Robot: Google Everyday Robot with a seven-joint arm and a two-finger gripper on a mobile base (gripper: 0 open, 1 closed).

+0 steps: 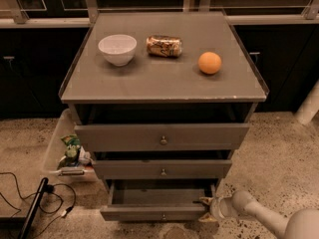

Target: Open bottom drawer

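The bottom drawer [149, 212] of the grey cabinet is pulled out, its plain grey inside showing behind the short front with a small brass knob [163, 216]. My gripper [205, 208] is at the drawer's right front corner, at the end of the white arm that comes in from the lower right. One finger [205, 200] lies near the drawer's top edge and the other sits lower by the floor. The middle drawer [162, 169] and the top drawer [161, 136] sit above, each standing out a little.
On the cabinet top [164, 78] are a white bowl [117, 49], a lying can [164, 46] and an orange [210, 62]. A clear bin [67, 148] with packets stands on the floor to the left, with black cables [35, 203] nearby. Dark cabinets line the back.
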